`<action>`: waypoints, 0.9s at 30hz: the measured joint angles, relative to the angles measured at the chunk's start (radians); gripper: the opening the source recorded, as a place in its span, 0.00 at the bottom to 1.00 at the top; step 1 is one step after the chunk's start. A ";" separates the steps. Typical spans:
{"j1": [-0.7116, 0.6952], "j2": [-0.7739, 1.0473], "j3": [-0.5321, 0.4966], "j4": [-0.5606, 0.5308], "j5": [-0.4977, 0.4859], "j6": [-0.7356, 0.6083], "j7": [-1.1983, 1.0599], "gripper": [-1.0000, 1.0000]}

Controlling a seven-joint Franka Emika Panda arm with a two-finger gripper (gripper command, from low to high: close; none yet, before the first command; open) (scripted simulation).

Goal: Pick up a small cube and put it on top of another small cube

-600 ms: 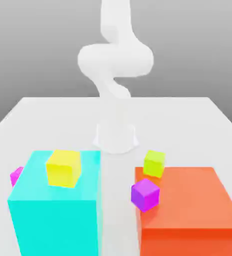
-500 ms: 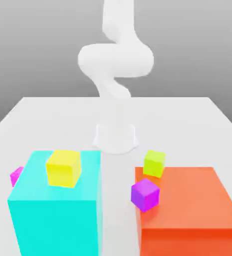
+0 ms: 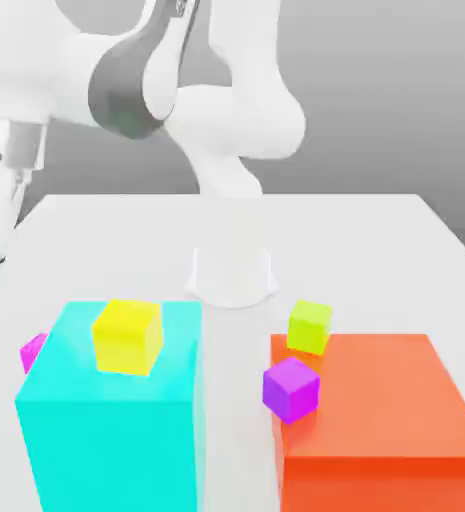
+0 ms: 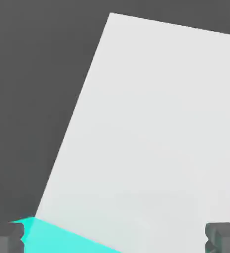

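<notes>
Gripper (image 4: 115,236) seen spread wide, nothing held. Magenta cube (image 3: 33,352) wedged at cyan block's (image 3: 111,425) left; yellow cube (image 3: 127,337) perched on cyan block.

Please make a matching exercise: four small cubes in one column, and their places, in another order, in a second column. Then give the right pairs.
Things:
1. small pure yellow cube
2. small purple-violet cube
3. small bright magenta-pink cube
4. small lime yellow-green cube

Places:
A. on the white table, half hidden behind the big cyan block
B. on top of the cyan block
C. on top of the big orange block, at its far-left corner
D. at the orange block's near-left corner

Pairs: 1-B, 2-D, 3-A, 4-C
</notes>
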 joint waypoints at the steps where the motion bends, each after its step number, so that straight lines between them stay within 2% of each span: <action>1: -0.018 0.031 -0.014 -0.018 0.004 0.020 0.036 0.50; 6: -0.141 0.187 -0.071 -0.105 0.084 0.120 0.170 0.50; 13: -0.216 0.436 0.038 -0.080 0.199 0.317 0.120 0.50; 14: -0.226 0.457 0.049 -0.076 0.203 0.334 0.116 0.00; 21: -0.228 0.454 0.050 -0.076 0.201 0.334 0.118 0.00; 27: -0.192 0.260 -0.006 -0.113 0.117 0.177 0.181 0.00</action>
